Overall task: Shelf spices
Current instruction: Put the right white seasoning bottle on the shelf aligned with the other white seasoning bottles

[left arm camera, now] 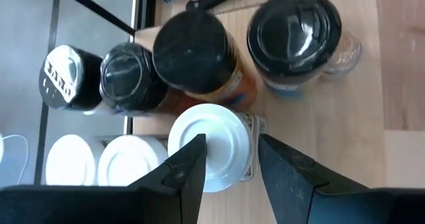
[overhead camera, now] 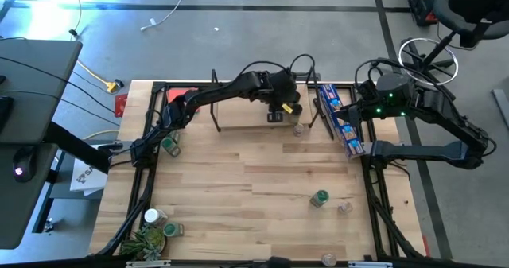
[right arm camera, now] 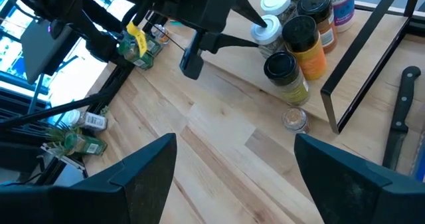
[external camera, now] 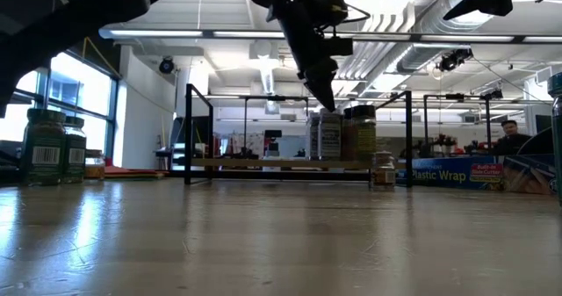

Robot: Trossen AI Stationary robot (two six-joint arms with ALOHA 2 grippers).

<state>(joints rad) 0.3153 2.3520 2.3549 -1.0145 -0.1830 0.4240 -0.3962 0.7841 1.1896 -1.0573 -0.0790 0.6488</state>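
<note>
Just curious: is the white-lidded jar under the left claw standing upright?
Upright: the white-lidded jar shows its round lid face-on between the left gripper fingers.
</note>
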